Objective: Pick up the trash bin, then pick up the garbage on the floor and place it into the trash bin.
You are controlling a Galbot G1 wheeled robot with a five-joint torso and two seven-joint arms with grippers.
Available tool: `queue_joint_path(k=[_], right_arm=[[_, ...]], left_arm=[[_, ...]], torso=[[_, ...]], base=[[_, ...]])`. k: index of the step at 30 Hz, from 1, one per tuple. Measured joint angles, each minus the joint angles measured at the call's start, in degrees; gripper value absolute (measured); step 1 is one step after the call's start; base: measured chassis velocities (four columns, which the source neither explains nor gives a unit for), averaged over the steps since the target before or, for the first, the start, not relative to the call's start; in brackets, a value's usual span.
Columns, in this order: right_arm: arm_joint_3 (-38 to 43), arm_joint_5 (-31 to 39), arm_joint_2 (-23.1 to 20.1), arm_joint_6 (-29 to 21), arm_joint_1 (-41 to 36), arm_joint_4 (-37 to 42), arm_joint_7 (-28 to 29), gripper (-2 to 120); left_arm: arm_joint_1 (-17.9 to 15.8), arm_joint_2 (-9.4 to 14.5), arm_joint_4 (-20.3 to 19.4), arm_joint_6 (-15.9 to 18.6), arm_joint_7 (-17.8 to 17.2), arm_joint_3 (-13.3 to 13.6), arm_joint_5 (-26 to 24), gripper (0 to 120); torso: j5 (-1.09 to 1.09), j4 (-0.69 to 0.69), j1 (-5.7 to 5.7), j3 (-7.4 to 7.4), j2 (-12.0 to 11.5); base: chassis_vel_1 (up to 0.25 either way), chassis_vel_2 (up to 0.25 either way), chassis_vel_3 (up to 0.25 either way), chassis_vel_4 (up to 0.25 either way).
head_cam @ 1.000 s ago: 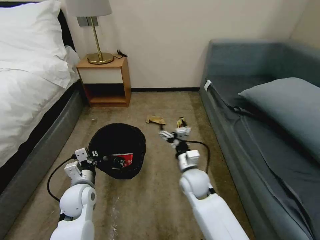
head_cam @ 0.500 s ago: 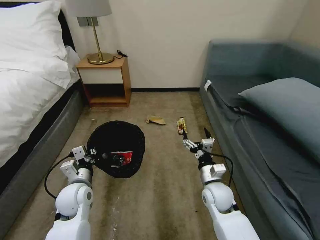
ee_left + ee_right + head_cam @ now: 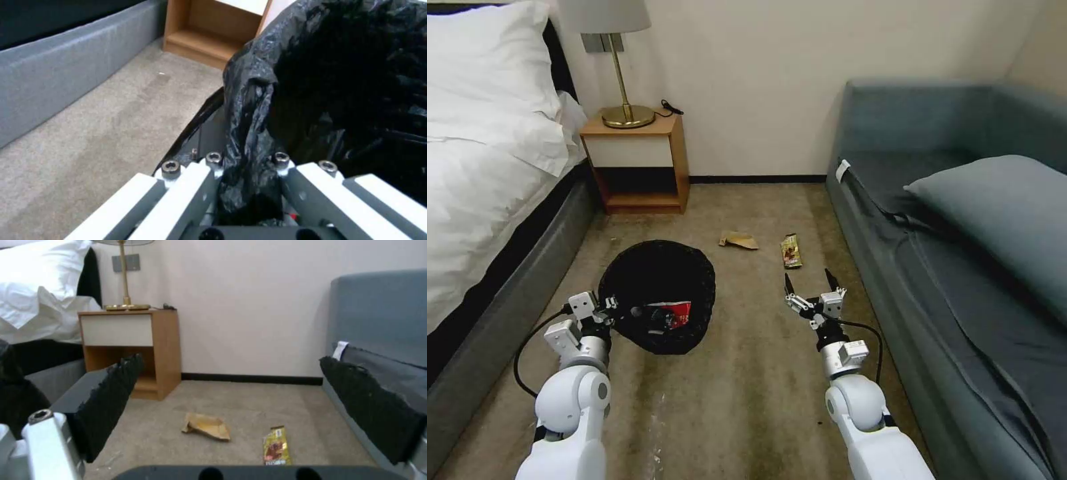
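While left pincer (image 3: 608,313) grips trash bin (image 3: 657,293) rim, right pincer (image 3: 808,283) spread wide, snack wrapper (image 3: 791,251) ahead, sofa (image 3: 960,267) beside

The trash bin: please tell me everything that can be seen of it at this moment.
The trash bin is small and round, lined with a crinkled, glossy black plastic bag folded over its rim, so its wall is covered. It tilts, its mouth facing the head camera. Inside lies a red-and-white wrapper. The left claw is shut on the left rim, with bag plastic bunched between its fingers. The carpet floor lies below it, between the bed and the sofa.
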Motion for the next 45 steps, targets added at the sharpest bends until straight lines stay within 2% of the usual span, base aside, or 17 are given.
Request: queue_joint_path(k=[21, 33, 45], right_arm=[[-0.3, -0.1, 0.2, 0.1, 0.7, 0.1, -0.3, 100], [-0.5, -0.2, 0.5, 1.1, 0.3, -1.0, -0.3, 100], [-0.8, -0.1, 0.5, 1.3, 1.2, -2.2, -0.8, 100]], left_arm=[[1.6, 0.0, -1.8, -0.3, -0.1, -0.7, 0.2, 3], [1.6, 0.0, -2.1, 0.0, -1.2, -0.3, -0.3, 3], [0.7, -0.1, -1.2, 0.1, -1.3, 0.0, 0.0, 3]], torso=[[0.0, 0.01, 0.0, 0.0, 0.0], [0.0, 0.0, 0.0, 0.0, 0.0], [-0.01, 0.0, 0.0, 0.0, 0.0]], base=[[0.0, 0.0, 0.0, 0.0], [0.0, 0.0, 0.0, 0.0], [-0.08, 0.075, 0.077, -0.075]])
